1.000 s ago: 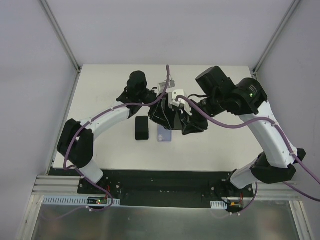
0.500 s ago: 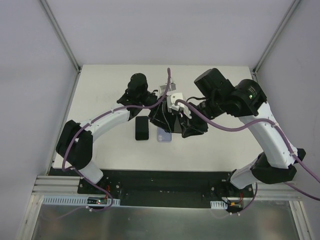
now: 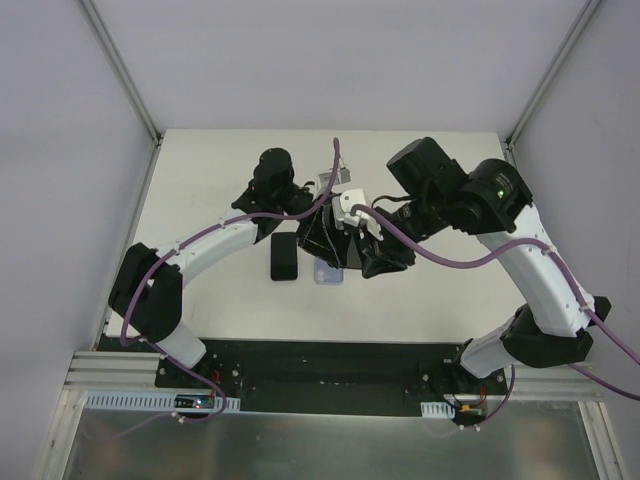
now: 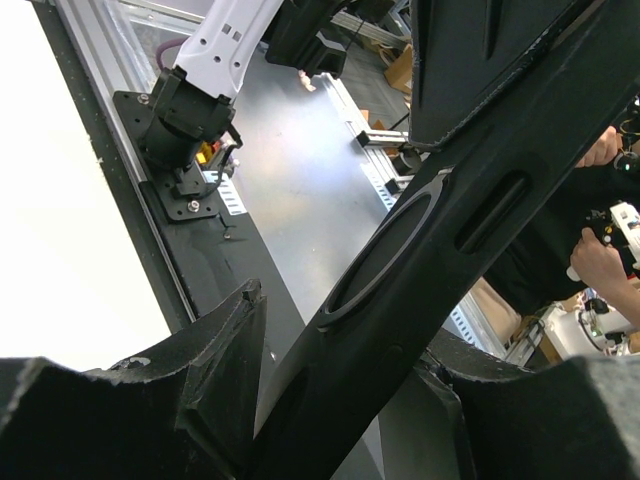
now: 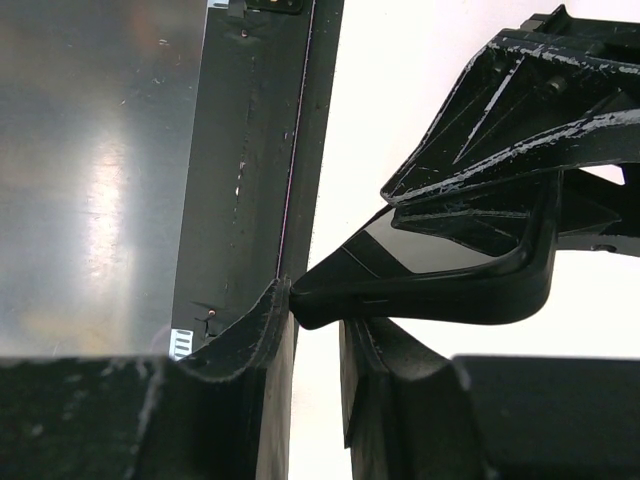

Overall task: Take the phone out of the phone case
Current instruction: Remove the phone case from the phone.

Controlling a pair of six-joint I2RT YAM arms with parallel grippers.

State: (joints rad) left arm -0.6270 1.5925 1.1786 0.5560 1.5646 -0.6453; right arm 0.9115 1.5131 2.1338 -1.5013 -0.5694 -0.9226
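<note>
Plainly, the phone point(image 5: 420, 250) is the worry; I take the dark glossy face inside the black rim to be its screen, so it looks seated in the case point(image 5: 470, 290) at that corner; the pair hangs above the counter point(image 3: 200, 190) at about its middle, between my two arms; my right fingers point(image 5: 268, 320) are narrow and pinch only the very corner of the case; my left fingers point(image 4: 225, 350) are clamped at a middling width on a black strip with an oval opening and a slot, which I judge to be the same case seen on edge.

So little of the corner sits in the right pinch that a twist or a pull apart could let it slide out; the whole weight would then swing on the left grip; if the phone springs free with nothing holding its own body, it would fall to the counter, likely onto the pale lilac slab point(image 3: 328, 270) lying right below, or against the black slab point(image 3: 284, 258) just left of it; prying hard could also bend the rim rather than release the phone.

As for containers, the case is the only one; at the right corner it seems to hold the phone; the oval opening shows only dark, so I cannot tell how far the phone fills that end; what the two slabs are I cannot tell.
</note>
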